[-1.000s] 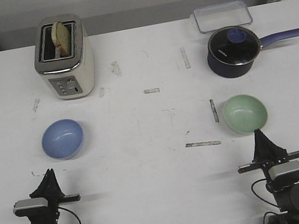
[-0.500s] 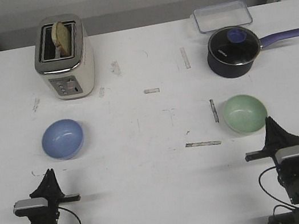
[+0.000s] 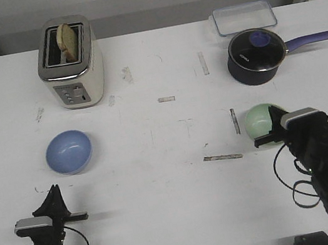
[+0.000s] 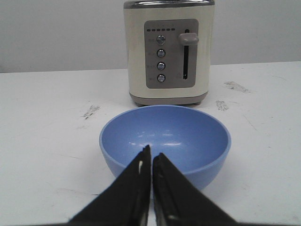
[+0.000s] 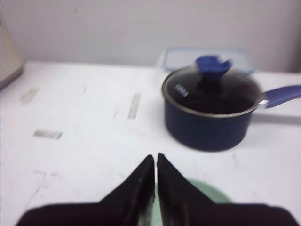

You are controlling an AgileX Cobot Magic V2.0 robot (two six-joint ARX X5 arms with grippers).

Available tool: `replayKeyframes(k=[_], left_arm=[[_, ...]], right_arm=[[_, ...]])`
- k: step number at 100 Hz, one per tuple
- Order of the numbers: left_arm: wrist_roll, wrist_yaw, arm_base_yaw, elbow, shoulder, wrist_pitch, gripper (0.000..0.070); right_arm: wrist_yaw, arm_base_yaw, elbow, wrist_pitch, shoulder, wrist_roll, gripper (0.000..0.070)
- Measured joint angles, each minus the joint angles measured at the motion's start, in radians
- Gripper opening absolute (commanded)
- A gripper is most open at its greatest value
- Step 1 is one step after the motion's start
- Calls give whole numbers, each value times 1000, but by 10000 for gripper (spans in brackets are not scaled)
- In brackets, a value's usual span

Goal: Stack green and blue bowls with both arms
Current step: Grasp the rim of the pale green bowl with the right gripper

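Note:
The light blue bowl [image 3: 68, 152] sits open side up at the left of the table. It sits in the middle of the left wrist view [image 4: 164, 139]. My left gripper [image 3: 54, 194] rests low near the front edge, just short of the bowl, with its jaws shut and empty [image 4: 151, 154]. The pale green bowl [image 3: 257, 122] sits at the right, half hidden by my right arm. My right gripper [image 3: 272, 115] hovers above this bowl, shut and empty. In the right wrist view only a green sliver of the bowl [image 5: 212, 192] shows beside the shut tips [image 5: 155, 158].
A cream toaster [image 3: 69, 63] with bread stands at the back left, behind the blue bowl [image 4: 169, 52]. A dark navy saucepan [image 3: 256, 55] with a glass lid and purple handle stands behind the green bowl [image 5: 207, 113]. A clear lidded container [image 3: 244, 17] lies behind it.
My right arm has risen from the front edge and moved forward, now covering the near side of the green bowl. The left arm and both bowls have not moved.

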Motion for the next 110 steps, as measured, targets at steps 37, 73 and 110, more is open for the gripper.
replayKeyframes(k=[37, 73, 110], left_arm=[[0, 0, 0, 0, 0, 0, 2], [0, 0, 0, 0, 0, 0, 2], [0, 0, 0, 0, 0, 0, 2]], right_arm=[[-1, -43, 426, -528, 417, 35, 32], [-4, -214, 509, -746, 533, 145, 532], [-110, -303, 423, -714, 533, 152, 588]])
